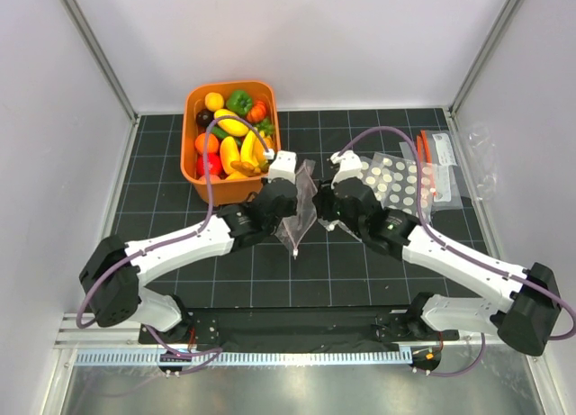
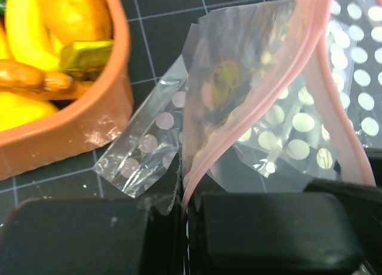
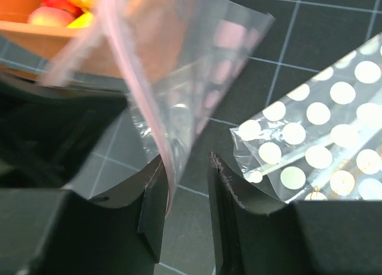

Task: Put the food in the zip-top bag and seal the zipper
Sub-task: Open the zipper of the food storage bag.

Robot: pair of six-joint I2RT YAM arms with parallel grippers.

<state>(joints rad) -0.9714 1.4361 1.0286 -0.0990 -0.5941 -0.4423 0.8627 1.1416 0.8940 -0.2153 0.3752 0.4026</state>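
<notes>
Out in the middle of the black gridded mat (image 1: pixel 360 271) the two arms meet nose to nose, with the zip-top bag (image 1: pixel 300 212) hanging crumpled between them, lifted off the mat. The left gripper (image 2: pixel 185 197) is clamped tight on the bag's edge; from its wrist view the pale pink zipper (image 2: pixel 310 24) runs straight down into the seam between its closed fingers. The right gripper (image 3: pixel 185 167) stands narrowly parted, with a strip of mat showing between its jaws. The zipper there lies along the inner face of the finger on the left in that view and is not pinched. The food (image 1: pixel 232 136), yellow, orange, green and red pieces, sits heaped in the orange bin (image 1: pixel 220 190) at the far left, just beyond the left gripper. A dull yellowish patch shows through the bag's plastic in the left wrist view, and I cannot tell what it is. Polka-dotted bags (image 1: pixel 396 185) lie flat on the mat to the right, just behind the right gripper.
</notes>
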